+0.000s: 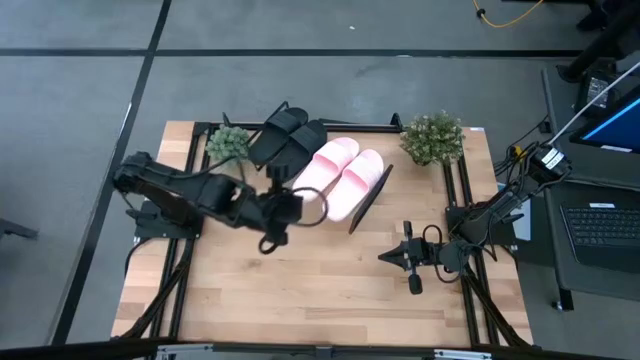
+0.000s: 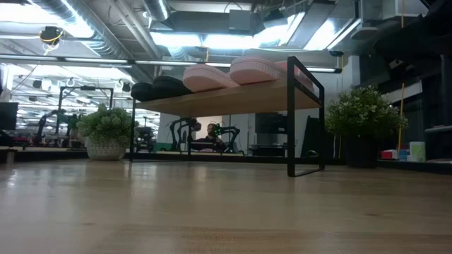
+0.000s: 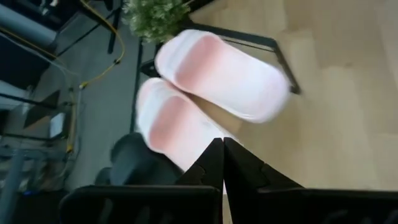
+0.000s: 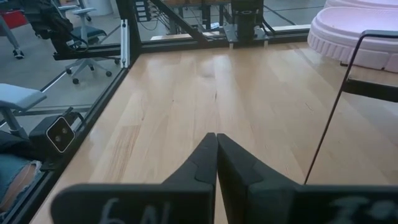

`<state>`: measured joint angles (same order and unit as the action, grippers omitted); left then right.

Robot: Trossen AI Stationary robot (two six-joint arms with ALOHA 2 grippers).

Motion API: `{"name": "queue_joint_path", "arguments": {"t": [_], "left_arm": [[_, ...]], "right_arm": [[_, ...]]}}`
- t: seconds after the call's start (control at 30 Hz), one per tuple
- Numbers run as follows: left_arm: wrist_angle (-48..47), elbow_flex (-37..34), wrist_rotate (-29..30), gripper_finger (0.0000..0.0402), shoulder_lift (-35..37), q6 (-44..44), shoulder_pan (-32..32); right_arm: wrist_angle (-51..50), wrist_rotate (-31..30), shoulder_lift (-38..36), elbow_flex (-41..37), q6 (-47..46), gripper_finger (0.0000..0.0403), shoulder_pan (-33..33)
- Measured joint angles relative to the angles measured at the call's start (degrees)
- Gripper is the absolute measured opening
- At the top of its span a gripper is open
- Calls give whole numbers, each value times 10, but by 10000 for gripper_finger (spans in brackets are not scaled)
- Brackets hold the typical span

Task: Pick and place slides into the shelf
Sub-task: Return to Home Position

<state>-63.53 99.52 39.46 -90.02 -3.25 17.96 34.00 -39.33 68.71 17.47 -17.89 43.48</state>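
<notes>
The pink slides [image 1: 345, 172] rest on the shelf [image 2: 233, 104], to the right of the black slides [image 1: 285, 135]. Your left pincer [image 3: 222, 142], shut and empty, hovers just beside the pink pair, so lift first, then draw back left. The right pincer [image 4: 216, 135], also shut and empty, waits at the right of the counter [image 1: 320, 300].

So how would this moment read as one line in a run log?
black pair, pink pair: on shelf | left gripper: shut, beside pink pair | right gripper: shut, over table
</notes>
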Motion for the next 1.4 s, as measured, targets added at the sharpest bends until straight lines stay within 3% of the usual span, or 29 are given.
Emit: {"name": "queue_joint_path", "arguments": {"t": [0.1,0.27,0.47,0.57,0.87,1.13,1.3,1.4], "left_arm": [[38,-74,-2,1,41,24,22],[173,-255,-17,0,130,72,46],[414,-478,-95,0,240,51,38],[486,-553,-135,0,289,15,11],[507,-654,-181,0,480,-13,-81],[510,-741,-206,0,660,0,-89],[556,-829,-211,0,736,2,-89],[595,-876,-245,0,771,-3,-89]], "right_arm": [[0,0,0,0,0,13,0],[0,0,0,0,0,13,0],[0,0,0,0,-1,13,0],[0,0,0,0,-4,13,0],[5,0,0,0,-43,13,0],[5,0,0,0,-41,13,0],[5,0,0,0,-41,13,0],[5,0,0,0,-41,13,0]]}}
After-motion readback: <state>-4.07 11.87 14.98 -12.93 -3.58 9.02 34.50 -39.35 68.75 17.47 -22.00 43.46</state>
